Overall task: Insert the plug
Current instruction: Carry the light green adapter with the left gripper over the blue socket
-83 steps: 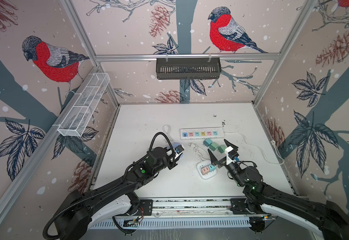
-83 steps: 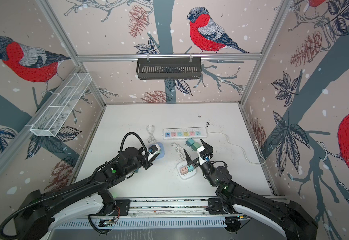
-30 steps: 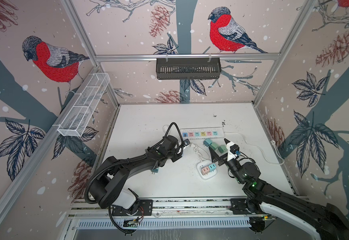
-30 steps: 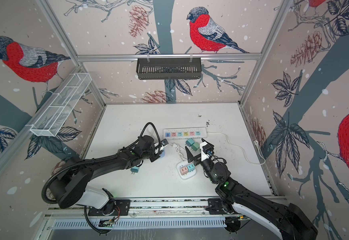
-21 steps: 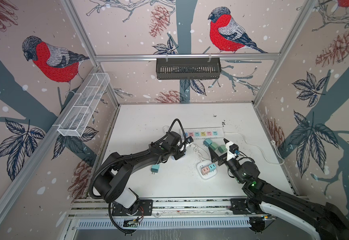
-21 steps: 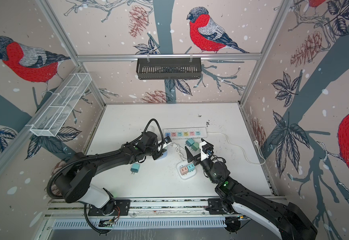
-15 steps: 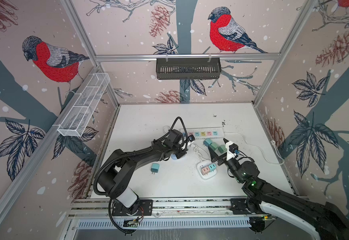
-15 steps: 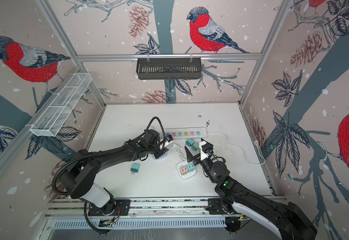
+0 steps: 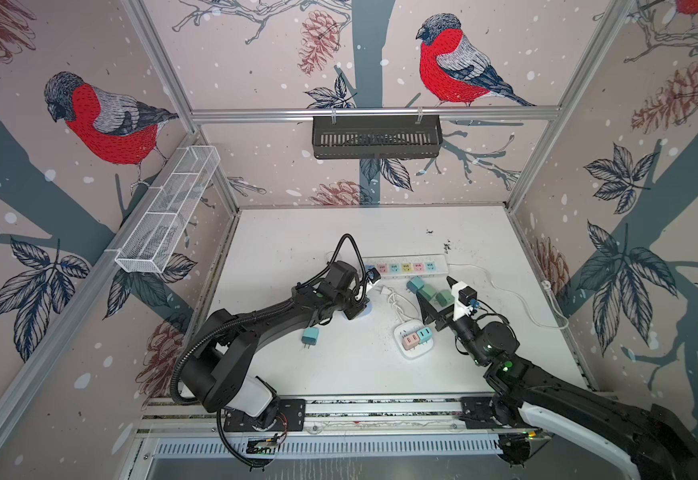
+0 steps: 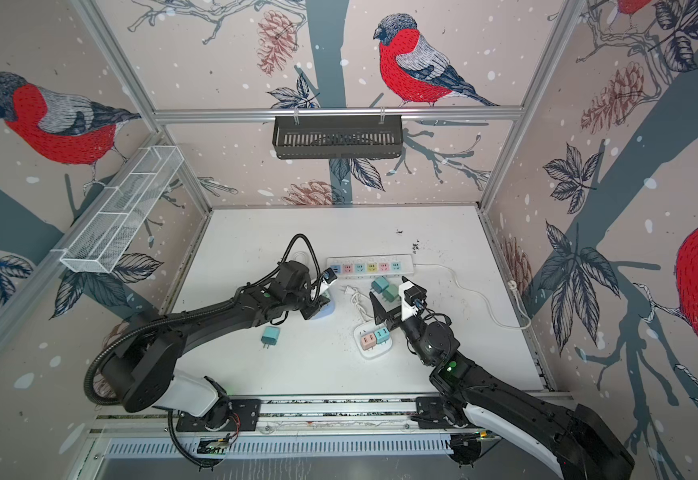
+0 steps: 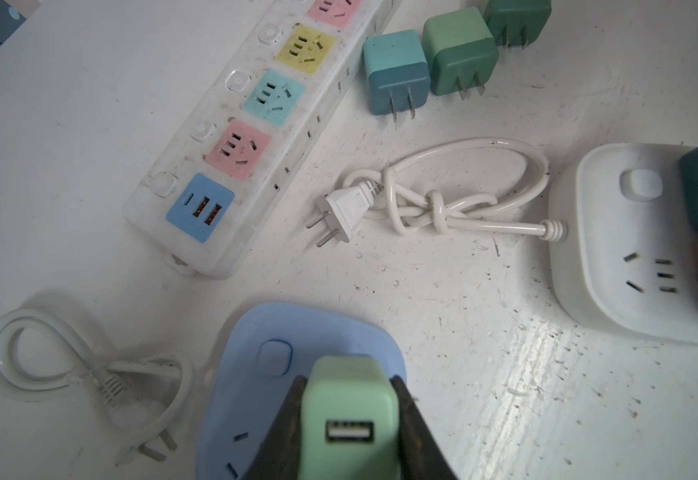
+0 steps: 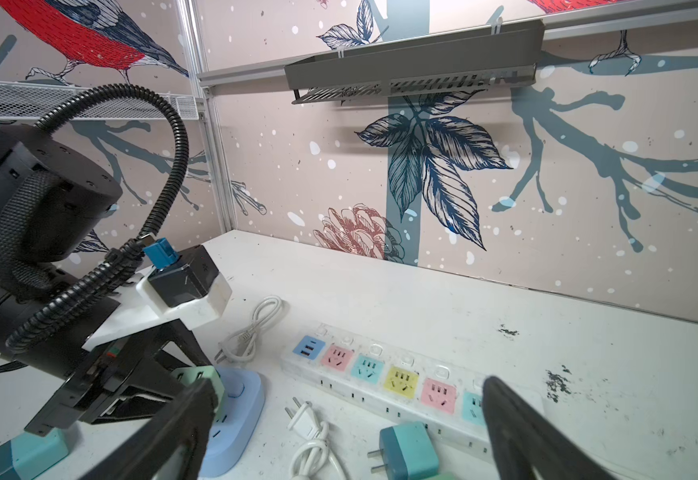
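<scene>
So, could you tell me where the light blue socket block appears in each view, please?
In both top views: socket block mid-table, near the power strip's blue end.
Left wrist: block beneath the held green plug.
Right wrist: block under that plug.
Shared landmark: power strip.

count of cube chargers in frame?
7. One charger in the left end effector at the blue socket; one loose beside the left arm; three by the strip; two in the white socket. Arms may hide more.
</scene>
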`<state>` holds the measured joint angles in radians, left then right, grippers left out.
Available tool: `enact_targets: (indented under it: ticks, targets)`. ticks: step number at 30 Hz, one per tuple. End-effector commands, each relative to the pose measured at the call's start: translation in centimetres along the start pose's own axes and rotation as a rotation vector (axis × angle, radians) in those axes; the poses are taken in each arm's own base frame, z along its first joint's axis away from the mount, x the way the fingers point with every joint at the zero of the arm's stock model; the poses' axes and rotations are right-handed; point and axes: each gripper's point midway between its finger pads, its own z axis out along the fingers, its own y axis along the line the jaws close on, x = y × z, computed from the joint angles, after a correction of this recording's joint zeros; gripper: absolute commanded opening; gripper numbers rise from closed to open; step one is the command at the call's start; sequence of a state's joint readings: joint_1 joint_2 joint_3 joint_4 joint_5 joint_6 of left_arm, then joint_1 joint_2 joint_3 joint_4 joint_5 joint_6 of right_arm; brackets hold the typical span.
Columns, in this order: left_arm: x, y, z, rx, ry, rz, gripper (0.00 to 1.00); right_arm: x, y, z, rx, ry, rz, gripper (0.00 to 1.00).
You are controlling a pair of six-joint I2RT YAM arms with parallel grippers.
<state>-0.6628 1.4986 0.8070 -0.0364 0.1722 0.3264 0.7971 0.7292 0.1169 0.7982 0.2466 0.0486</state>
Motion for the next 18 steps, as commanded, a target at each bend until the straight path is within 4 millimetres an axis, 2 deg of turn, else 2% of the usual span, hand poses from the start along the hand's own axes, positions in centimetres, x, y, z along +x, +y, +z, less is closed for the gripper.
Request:
enact_targets:
  ticks: [1, 7, 18]
  targets:
    - [-0.5, 0.3, 0.2, 0.002, -0.021, -0.015, 0.0, -0.6, 0.1, 0.1, -0.007, -0.019, 0.01, 1.0]
    - [0.0, 0.7, 0.7, -0.004, 0.008, -0.025, 0.0, -0.6, 0.1, 0.0, -0.008, -0.02, 0.011, 1.0]
    - [0.0, -0.1, 1.3, 0.045, 0.008, -0.011, 0.0, -0.7, 0.2, 0.1, -0.012, -0.021, 0.013, 1.0]
